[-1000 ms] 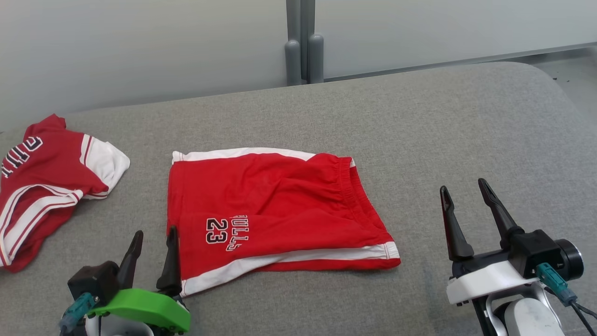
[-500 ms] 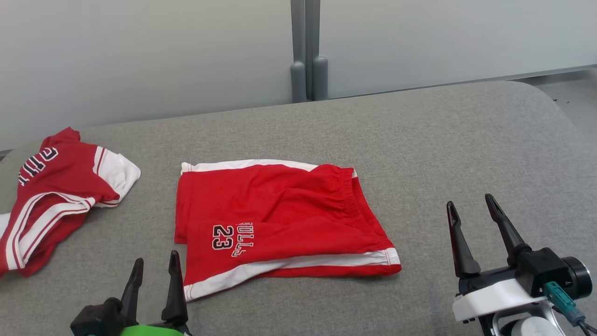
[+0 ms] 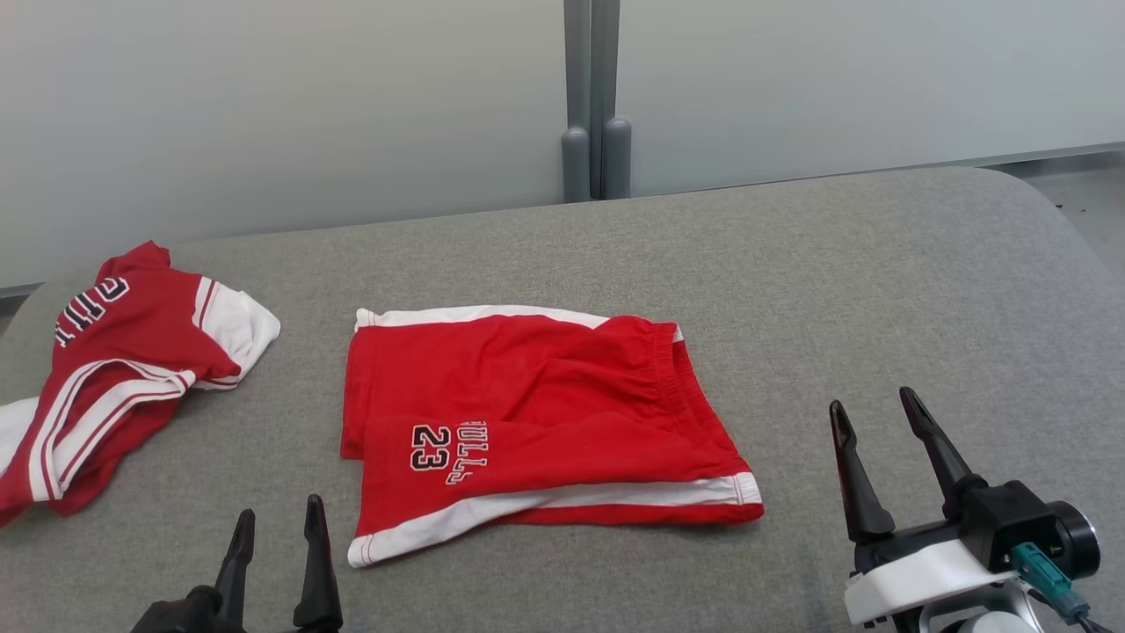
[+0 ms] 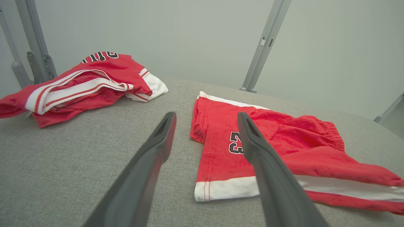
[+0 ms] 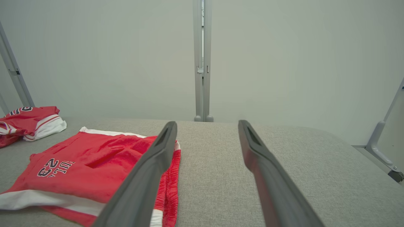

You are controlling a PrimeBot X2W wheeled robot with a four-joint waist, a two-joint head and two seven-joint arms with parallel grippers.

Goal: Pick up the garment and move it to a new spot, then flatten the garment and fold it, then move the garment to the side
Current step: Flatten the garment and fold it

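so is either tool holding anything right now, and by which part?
Nothing held: left tool and right tool both open, empty; red shorts lie free on the grey surface.

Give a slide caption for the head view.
Folded red shorts on grey surface between open left tool and open right tool; jersey nearby.

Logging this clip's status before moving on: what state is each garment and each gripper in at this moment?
red shorts: folded over on itself, lying flat on the grey padded surface, not held.
red jersey: crumpled in a heap at the surface's left end, not held.
left gripper: open, empty, near the shorts' front left corner, not touching it.
right gripper: open, empty, to the right of the shorts, apart from them.
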